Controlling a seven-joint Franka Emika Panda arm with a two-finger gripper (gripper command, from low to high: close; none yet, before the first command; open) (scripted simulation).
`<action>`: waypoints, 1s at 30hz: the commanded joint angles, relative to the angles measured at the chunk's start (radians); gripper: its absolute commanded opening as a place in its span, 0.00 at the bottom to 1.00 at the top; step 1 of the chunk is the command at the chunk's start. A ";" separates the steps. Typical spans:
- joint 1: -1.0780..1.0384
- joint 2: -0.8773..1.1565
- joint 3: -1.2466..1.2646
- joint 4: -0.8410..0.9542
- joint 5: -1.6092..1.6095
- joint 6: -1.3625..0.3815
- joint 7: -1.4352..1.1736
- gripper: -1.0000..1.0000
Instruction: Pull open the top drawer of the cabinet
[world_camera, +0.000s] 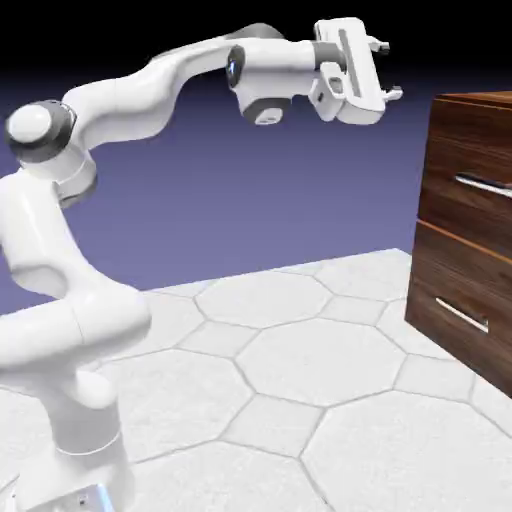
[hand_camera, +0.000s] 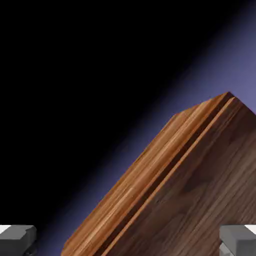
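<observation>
The arm (world_camera: 150, 95) reaches high, its claw (world_camera: 385, 70) spread wide, empty.

Rendered simulation scene; octagon-tiled white floor (world_camera: 300, 360), plain blue-violet backdrop (world_camera: 250, 200)

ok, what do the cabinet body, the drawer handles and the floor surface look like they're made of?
Cabinet: dark walnut-look wood, glossy; grain streaks show, clearest in the hand view.
Top drawer handle and lower drawer handle: thin silver bars, probably polished metal going by the bright highlights.
Floor surface: pale, stone-like octagonal tiles with faint mottling and grey joints; could be plain texture, it's a render.
</observation>
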 joint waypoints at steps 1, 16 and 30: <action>-0.033 -0.008 0.027 0.022 0.044 -0.004 -0.002 1.00; -0.533 -0.122 0.433 0.348 0.696 -0.060 -0.038 1.00; -0.872 -0.230 0.637 0.713 0.841 0.006 0.068 1.00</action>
